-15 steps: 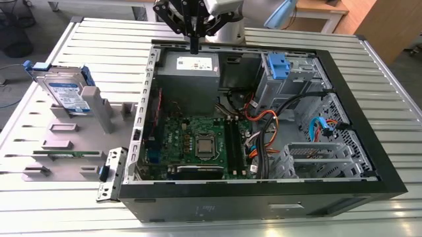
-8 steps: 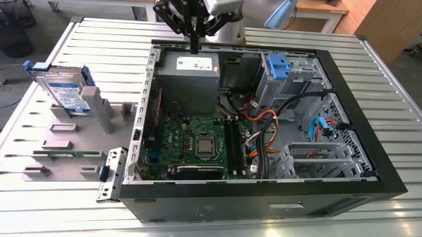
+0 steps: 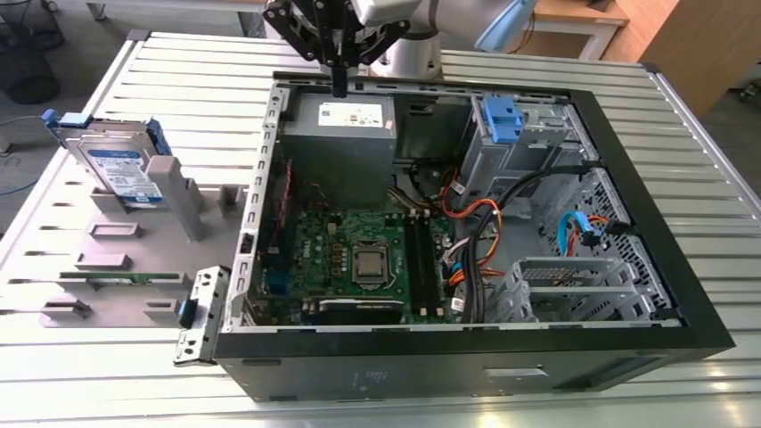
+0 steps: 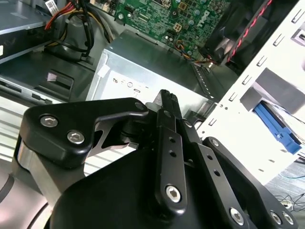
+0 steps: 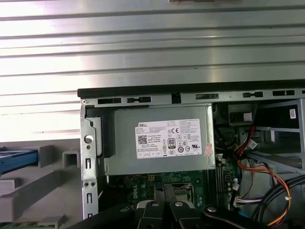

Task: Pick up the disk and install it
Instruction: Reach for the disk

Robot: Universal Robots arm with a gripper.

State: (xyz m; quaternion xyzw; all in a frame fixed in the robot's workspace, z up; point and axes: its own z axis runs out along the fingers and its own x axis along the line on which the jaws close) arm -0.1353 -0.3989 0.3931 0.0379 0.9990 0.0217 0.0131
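Note:
The disk (image 3: 123,172) stands on edge in a gray holder (image 3: 143,250) at the exterior view's left, outside the open computer case (image 3: 666,267). It is silver with a white-and-blue label and blue side rails. My gripper (image 3: 339,86) hangs over the case's far edge, just above the gray power supply box (image 3: 339,125), well to the right of the disk. Its black fingers are pressed together with nothing between them, as seen in the second wrist view (image 4: 167,98) and the first wrist view (image 5: 164,210). A blue rail of the disk (image 5: 16,160) shows in the first wrist view.
Inside the case lie a green motherboard (image 3: 356,259), bundled cables (image 3: 487,223) and a blue drive-bay latch (image 3: 502,120) at the far right corner. A thin green circuit strip (image 3: 119,278) rests on the holder. The case sits on a slatted metal table (image 3: 701,160).

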